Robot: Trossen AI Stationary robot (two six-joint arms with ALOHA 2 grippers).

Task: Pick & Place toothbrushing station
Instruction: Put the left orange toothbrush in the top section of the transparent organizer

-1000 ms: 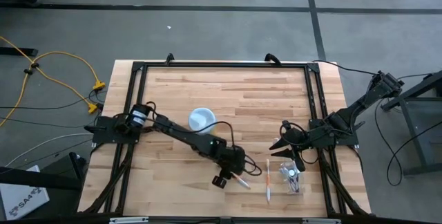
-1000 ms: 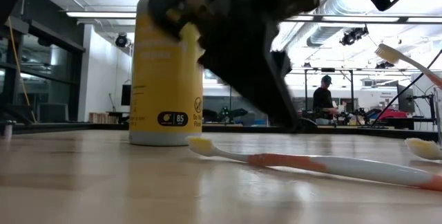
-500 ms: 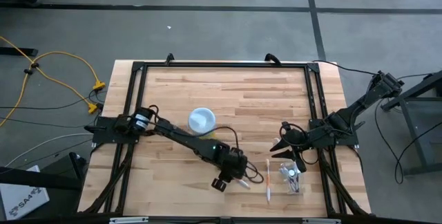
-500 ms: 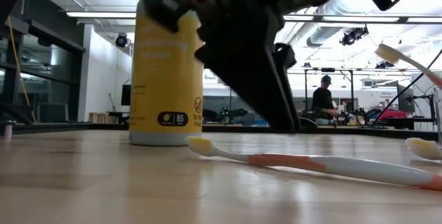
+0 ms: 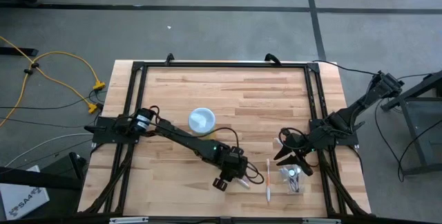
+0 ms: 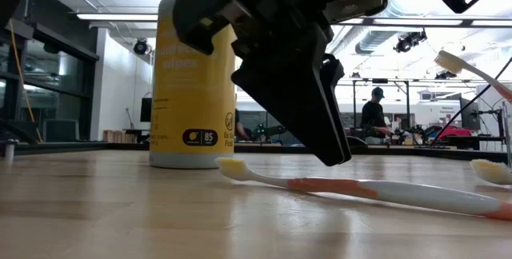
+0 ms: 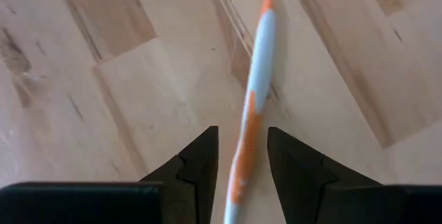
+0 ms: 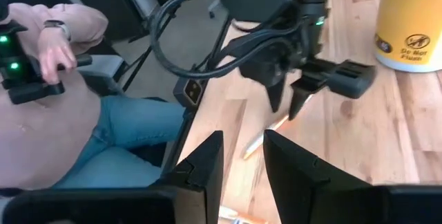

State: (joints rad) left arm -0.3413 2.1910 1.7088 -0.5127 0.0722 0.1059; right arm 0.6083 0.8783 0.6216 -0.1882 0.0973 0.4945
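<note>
Left wrist view: the left fingers (image 7: 240, 156) are spread, one on each side of an orange-and-white brush (image 7: 253, 117) that lies flat on the surface (image 7: 103, 99). No contact between the fingers and the handle can be confirmed, and the brush is judged not yet gripped. The straddling pose is judged to be the set-up for a closing grasp across the handle, since a thin brush lying flat is best pinched across its narrow width.

In the high view, the left gripper (image 5: 235, 172) is found near the front of the surface, right of centre, with the brush under it. A second brush (image 5: 268, 180) lies just beside it, well clear of the white-lidded tub (image 5: 202, 119). The clear cup (image 5: 293, 178) stands near the front right corner; its contents cannot be resolved there.

In the low view, the long axis of the brush (image 6: 360, 187) runs flat along the surface, with the yellowish bristle head pointing toward the yellow tub (image 6: 192, 83). In the left wrist view, the handle runs away from the gripper at a slight slant, its orange tip being farthest from the gripper.

The right gripper (image 5: 291, 152) waits near the cup. In the right wrist view its fingers (image 8: 207, 162) are part open and nothing is held between them.
</note>
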